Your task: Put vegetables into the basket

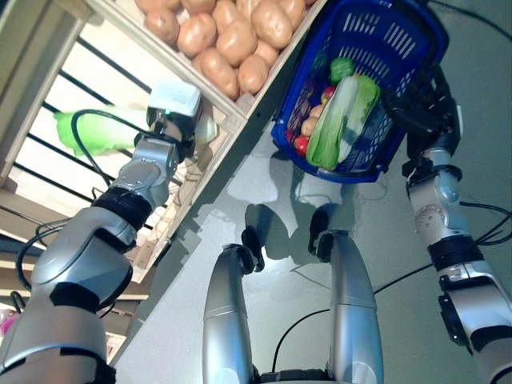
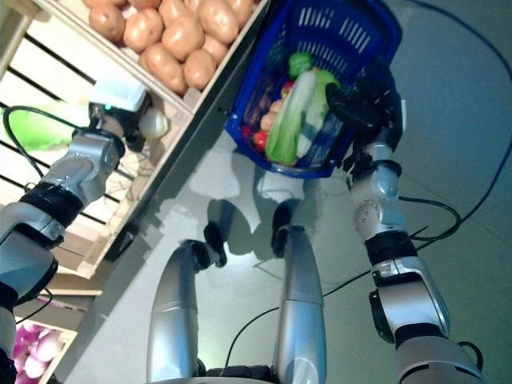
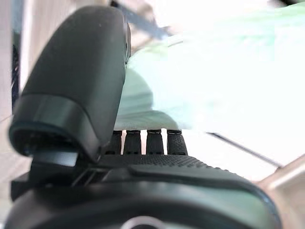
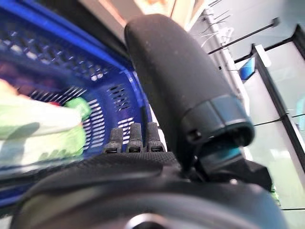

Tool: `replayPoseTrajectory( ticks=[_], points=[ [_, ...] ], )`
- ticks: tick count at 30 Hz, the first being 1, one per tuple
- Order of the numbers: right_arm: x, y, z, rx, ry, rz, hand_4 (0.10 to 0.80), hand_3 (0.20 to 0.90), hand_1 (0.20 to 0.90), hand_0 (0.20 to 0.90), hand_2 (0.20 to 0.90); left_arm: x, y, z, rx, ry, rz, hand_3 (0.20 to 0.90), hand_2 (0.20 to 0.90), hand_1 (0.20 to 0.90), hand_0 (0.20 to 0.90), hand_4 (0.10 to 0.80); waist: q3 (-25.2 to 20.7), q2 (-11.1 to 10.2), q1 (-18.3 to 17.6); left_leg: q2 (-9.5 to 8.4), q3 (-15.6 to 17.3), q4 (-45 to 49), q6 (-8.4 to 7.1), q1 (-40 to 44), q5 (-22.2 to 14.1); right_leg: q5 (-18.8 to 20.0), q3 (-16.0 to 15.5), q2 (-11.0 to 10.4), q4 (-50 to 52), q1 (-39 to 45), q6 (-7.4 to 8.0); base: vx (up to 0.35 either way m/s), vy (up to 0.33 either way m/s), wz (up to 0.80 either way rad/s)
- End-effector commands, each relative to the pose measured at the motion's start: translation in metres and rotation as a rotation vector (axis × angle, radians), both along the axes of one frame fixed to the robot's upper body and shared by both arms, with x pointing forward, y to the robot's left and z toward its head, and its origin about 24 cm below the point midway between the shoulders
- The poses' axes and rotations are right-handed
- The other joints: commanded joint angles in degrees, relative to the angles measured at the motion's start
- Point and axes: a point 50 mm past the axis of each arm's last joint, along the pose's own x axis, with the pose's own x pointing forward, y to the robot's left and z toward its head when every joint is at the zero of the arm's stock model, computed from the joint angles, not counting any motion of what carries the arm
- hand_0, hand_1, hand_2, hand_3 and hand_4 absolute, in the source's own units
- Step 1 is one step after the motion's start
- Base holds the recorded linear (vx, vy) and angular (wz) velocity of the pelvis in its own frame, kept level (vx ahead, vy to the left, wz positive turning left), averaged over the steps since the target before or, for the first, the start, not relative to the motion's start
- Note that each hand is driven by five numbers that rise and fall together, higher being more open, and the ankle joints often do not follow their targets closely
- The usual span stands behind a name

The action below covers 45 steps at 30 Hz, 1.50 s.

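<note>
**Cabbage on the slatted shelf, at the left hand; basket at the right**

The cabbage, pale green and leafy, lies on the white slatted shelf below the crate of potatoes. The left hand has reached in over the shelf's wooden edge and sits right at the cabbage's near end. In the left wrist view the cabbage fills the space just past the fingers, which are bent toward its underside, while the thumb stands up beside it. Whether they have closed on it cannot be told, as the fingertips run out of sight beneath the leaves.

The left arm stretches up and away from the body, wrist bent toward the shelf.

The blue basket stands beside the shelf, with the right hand open at its rim; the right forearm rises almost straight to it. Inside lie a long napa cabbage, a green pepper, small red tomatoes and a potato-like piece.
</note>
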Motion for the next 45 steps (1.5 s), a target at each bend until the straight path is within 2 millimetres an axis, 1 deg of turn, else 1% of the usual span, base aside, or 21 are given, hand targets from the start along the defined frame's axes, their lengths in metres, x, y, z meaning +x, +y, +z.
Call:
replayPoseTrajectory(
  ticks=[1,3,4,8,11,12,15,18,21,24,26,29,31,37,45],
  points=[
    [-0.014,0.009,0.039,-0.029,-0.244,0.037,0.800,0.900,0.900,0.900,0.900,-0.009,0.031,0.022,-0.235,-0.147,0.031,0.300,0.300,0.300,0.300,0.400,-0.36,-1.31,0.94,-0.46,3.28,-5.26,-0.27,9.67,-0.71,-3.79,0.03,-0.31,-2.63,13.02,1.68,0.007,0.029,0.08],
    [-0.015,0.012,0.030,-0.045,-0.214,0.029,0.800,0.900,0.900,0.900,0.900,-0.013,0.032,0.011,-0.365,-0.138,0.018,0.300,0.300,0.300,0.300,0.400,-0.36,-1.50,1.19,-0.72,3.11,-6.42,-0.12,13.69,-0.67,-3.94,-0.28,-0.46,-3.72,17.14,1.55,0.018,0.033,0.09],
    [-0.015,0.013,0.026,-0.050,-0.202,0.026,0.800,0.900,0.900,0.900,0.900,-0.014,0.033,0.007,-0.390,-0.134,0.017,0.300,0.300,0.300,0.300,0.400,-0.62,-1.57,1.28,-0.87,3.03,-7.04,-0.09,14.92,-0.56,-3.91,-0.40,-0.47,-4.25,18.39,1.59,0.044,0.034,0.11],
    [-0.016,0.027,-0.007,-0.038,-0.068,0.083,0.800,0.900,0.900,0.900,0.900,-0.023,0.033,-0.013,-0.628,-0.140,-0.015,0.300,0.300,0.300,0.300,0.400,-4.38,-2.24,1.72,-1.74,2.81,-11.38,0.61,22.17,0.12,-3.76,-1.48,-0.83,-8.29,25.89,1.42,0.082,0.022,0.14],
    [-0.020,0.042,-0.037,-0.038,0.042,0.184,0.800,0.900,0.900,0.900,0.900,-0.030,0.027,-0.036,-0.905,-0.094,-0.023,0.300,0.300,0.300,0.300,0.400,-7.34,-2.76,2.60,-3.03,2.58,-16.92,0.72,28.43,1.43,-2.96,-2.84,-0.39,-14.13,32.82,1.66,0.108,0.003,0.07],
    [-0.022,0.046,-0.051,-0.048,0.093,0.230,0.800,0.900,0.900,0.900,0.900,-0.034,0.024,-0.047,-0.970,-0.074,-0.032,0.300,0.300,0.300,0.300,0.400,-8.55,-2.87,2.93,-3.28,2.74,-19.07,0.55,30.72,1.97,-2.52,-3.32,0.02,-16.71,35.46,1.74,0.119,-0.005,-0.02],
    [-0.029,0.056,-0.077,-0.043,0.190,0.344,0.800,0.900,0.900,0.900,0.900,-0.044,0.016,-0.069,-1.104,-0.028,-0.058,0.300,0.300,0.300,0.300,0.400,-12.13,-3.07,3.66,-4.26,3.08,-26.59,-0.07,37.60,4.33,-0.89,-4.50,1.69,-25.52,43.24,1.86,0.147,-0.008,0.01],
    [-0.035,0.060,-0.094,-0.046,0.262,0.432,0.800,0.900,0.900,0.900,0.900,-0.051,0.012,-0.082,-1.190,0.004,-0.077,0.300,0.300,0.300,0.300,0.400,-15.74,-2.94,4.13,-5.04,3.57,-33.62,-0.82,43.39,6.57,0.82,-5.56,3.25,-34.24,50.10,1.82,0.166,-0.003,-0.01],
    [-0.041,0.066,-0.107,-0.097,0.318,0.498,0.800,0.900,0.900,0.900,0.900,-0.057,0.004,-0.090,-1.335,0.040,-0.113,0.300,0.300,0.300,0.300,0.400,-19.51,-2.89,4.65,-6.04,3.39,-41.64,-1.31,48.58,9.42,3.29,-6.33,4.60,-42.78,55.83,2.11,0.123,-0.013,0.04],
    [-0.045,0.073,-0.112,-0.164,0.348,0.545,0.800,0.900,0.900,0.900,0.900,-0.060,-0.008,-0.091,-1.448,0.047,-0.176,0.300,0.300,0.300,0.300,0.400,-21.83,-2.89,4.90,-6.93,2.74,-48.60,-1.48,52.16,11.98,6.02,-6.38,5.37,-48.74,58.98,2.80,0.043,-0.010,0.11],
    [-0.047,0.074,-0.116,-0.208,0.375,0.572,0.800,0.900,0.900,0.900,0.900,-0.061,-0.014,-0.089,-1.509,0.053,-0.222,0.300,0.300,0.300,0.300,0.400,-23.00,-2.92,4.97,-7.17,2.54,-52.94,-1.59,54.26,13.59,7.95,-6.55,5.70,-52.50,60.67,3.25,0.021,-0.013,0.06],
    [-0.051,0.079,-0.120,-0.242,0.402,0.630,0.800,0.900,0.900,0.900,0.900,-0.063,-0.024,-0.082,-1.541,0.040,-0.298,0.300,0.300,0.300,0.300,0.400,-24.41,-2.97,5.01,-7.32,2.44,-58.09,-1.76,56.78,15.52,10.03,-7.05,6.19,-56.62,62.59,3.76,0.024,-0.018,0.05],
    [-0.054,0.082,-0.122,-0.243,0.412,0.664,0.800,0.900,0.900,0.900,0.900,-0.065,-0.031,-0.077,-1.549,0.040,-0.349,0.300,0.300,0.300,0.300,0.400,-25.13,-2.94,5.06,-7.37,2.36,-60.66,-1.76,57.88,16.43,10.75,-7.37,6.51,-58.13,63.27,3.94,0.006,-0.009,0.03],
    [-0.062,0.091,-0.125,-0.208,0.422,0.749,0.800,0.900,0.900,0.900,0.900,-0.069,-0.050,-0.068,-1.572,0.062,-0.453,0.300,0.300,0.300,0.300,0.400,-26.38,-3.15,4.98,-7.39,1.50,-60.67,-1.63,57.56,15.69,10.58,-7.66,6.83,-58.13,63.03,4.05,0.009,-0.010,-0.01],
    [-0.073,0.102,-0.135,-0.200,0.465,0.844,0.800,0.900,0.900,0.900,0.900,-0.074,-0.062,-0.064,-1.591,0.062,-0.512,0.300,0.300,0.300,0.300,0.400,-26.83,-3.41,4.64,-7.40,1.96,-60.67,-1.16,58.73,14.90,10.30,-6.87,7.12,-58.13,63.66,3.93,0.034,-0.001,-0.03]
  ],
)
